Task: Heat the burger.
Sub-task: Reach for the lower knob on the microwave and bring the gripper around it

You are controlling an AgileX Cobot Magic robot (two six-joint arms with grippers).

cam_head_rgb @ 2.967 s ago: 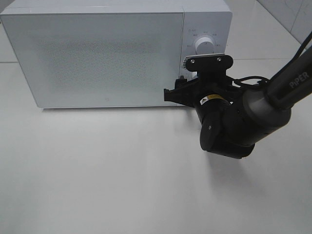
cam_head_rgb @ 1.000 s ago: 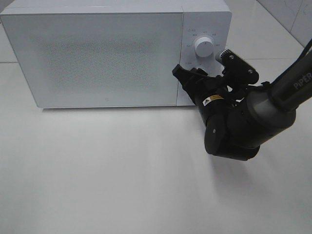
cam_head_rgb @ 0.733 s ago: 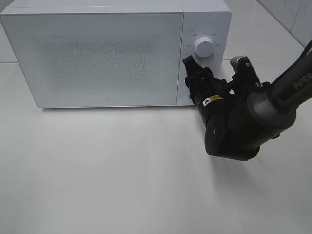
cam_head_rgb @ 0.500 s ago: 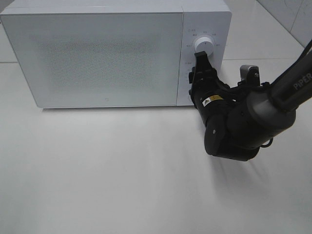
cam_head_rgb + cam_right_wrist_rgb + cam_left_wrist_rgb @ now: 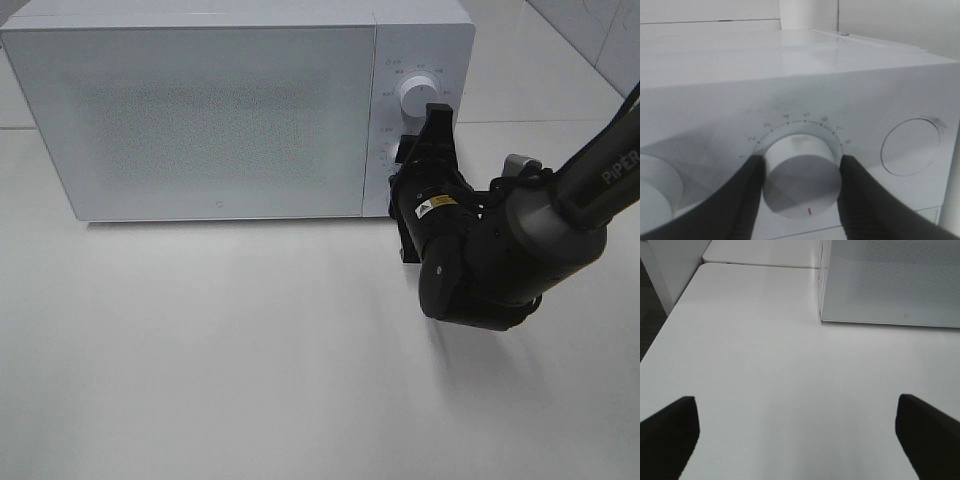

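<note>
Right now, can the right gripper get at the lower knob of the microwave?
Apparently yes: the right gripper has a finger on each side of the lower knob, with nothing between.

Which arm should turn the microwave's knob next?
Right. The right gripper already clasps the lower knob from both sides; the left gripper hangs open over the table by the microwave's far corner.

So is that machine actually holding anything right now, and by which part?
Yes: the right end effector grips the numbered dial on the microwave by its round sides. The left end effector is open and empty.
</note>
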